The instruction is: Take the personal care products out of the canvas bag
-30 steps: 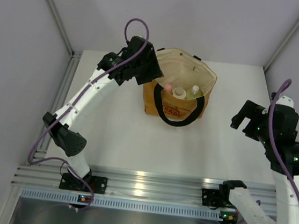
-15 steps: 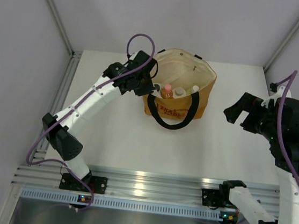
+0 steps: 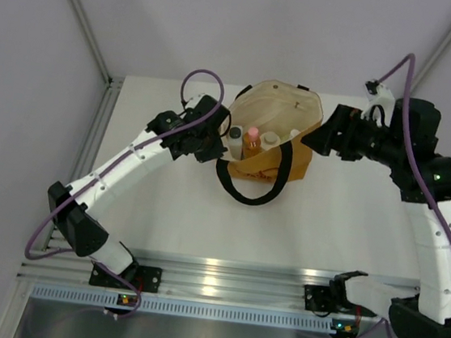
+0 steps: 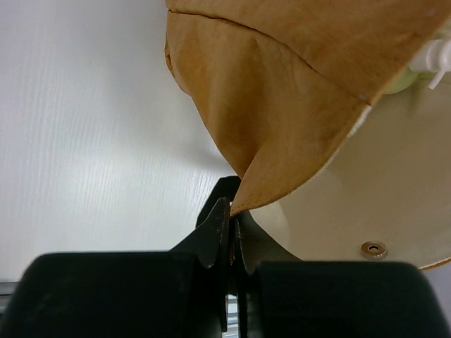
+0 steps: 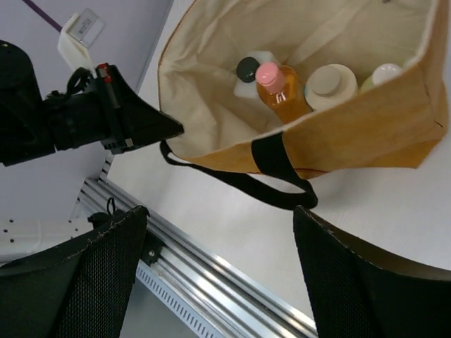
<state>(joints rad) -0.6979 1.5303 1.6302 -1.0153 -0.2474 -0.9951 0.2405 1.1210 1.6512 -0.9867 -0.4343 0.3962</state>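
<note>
While upright, rim of canvas bag [image 4: 282,105] inside left end effector [image 4: 230,215].

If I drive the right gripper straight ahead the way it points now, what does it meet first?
Most likely the canvas bag: its tan outer wall with the black handle lies ahead of the open right gripper, before the bottles inside. Depth is unclear; it might clear the rim.

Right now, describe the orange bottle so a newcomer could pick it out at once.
Find the big mustard-tan canvas bag standing open. Inside it, the orange bottle stands between the dark-capped white bottle and the cream-lidded bottle. It is the only one with a pink cap.
</note>
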